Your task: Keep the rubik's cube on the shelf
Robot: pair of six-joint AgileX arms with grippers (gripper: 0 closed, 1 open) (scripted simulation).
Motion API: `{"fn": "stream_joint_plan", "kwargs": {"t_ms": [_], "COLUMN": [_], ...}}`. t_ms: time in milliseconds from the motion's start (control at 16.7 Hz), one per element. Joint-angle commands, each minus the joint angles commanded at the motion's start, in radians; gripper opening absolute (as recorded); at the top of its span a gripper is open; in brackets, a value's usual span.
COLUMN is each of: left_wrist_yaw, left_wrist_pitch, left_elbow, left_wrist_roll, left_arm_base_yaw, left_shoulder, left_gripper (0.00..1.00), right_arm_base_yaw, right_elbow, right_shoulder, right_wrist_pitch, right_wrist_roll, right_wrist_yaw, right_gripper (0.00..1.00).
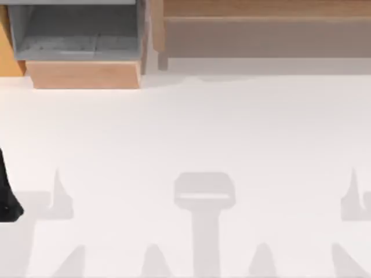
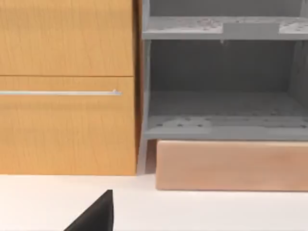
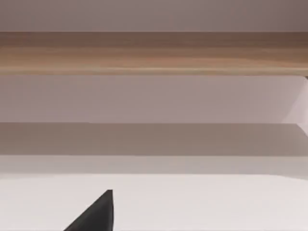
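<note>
Left arm [image 1: 7, 191] sat at table's left edge; finger tip [image 2: 96, 216] showed, jaw state could not be told. Right gripper's finger tip [image 3: 96, 216] near table [image 1: 191, 127], state likewise unclear. Beyond: grey box [image 1: 75, 35] at left, shelf [image 1: 266, 10] at right. Cube location could not be told. Risk: reaching blind, possibly striking shelf post [image 1: 157, 29].

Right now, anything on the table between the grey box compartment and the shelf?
Nothing sits there: in the top view only a narrow bare strip parts the box compartment from the shelf and its side post.
</note>
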Motion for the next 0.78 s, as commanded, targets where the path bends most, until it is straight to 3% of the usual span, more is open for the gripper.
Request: {"fn": "stream_joint_plan", "kwargs": {"t_ms": [360, 780], "left_wrist_yaw": [0.029, 0.148], "left_wrist_pitch": [0.052, 0.304], "left_elbow": [0.047, 0.278], "left_wrist_roll": [0.066, 0.402], "left_arm_base_yaw": [0.012, 0.097], "left_shoulder": [0.097, 0.591], "left_gripper": [1.00, 1.00], "right_arm_base_yaw": [0.000, 0.000], "right_elbow": [0.000, 0.000], "right_shoulder": [0.000, 0.000], "right_wrist_pitch": [0.000, 0.000], "right_wrist_roll": [0.000, 0.000], "right_wrist_yaw": [0.000, 0.000], "right_gripper": [1.00, 1.00]}}
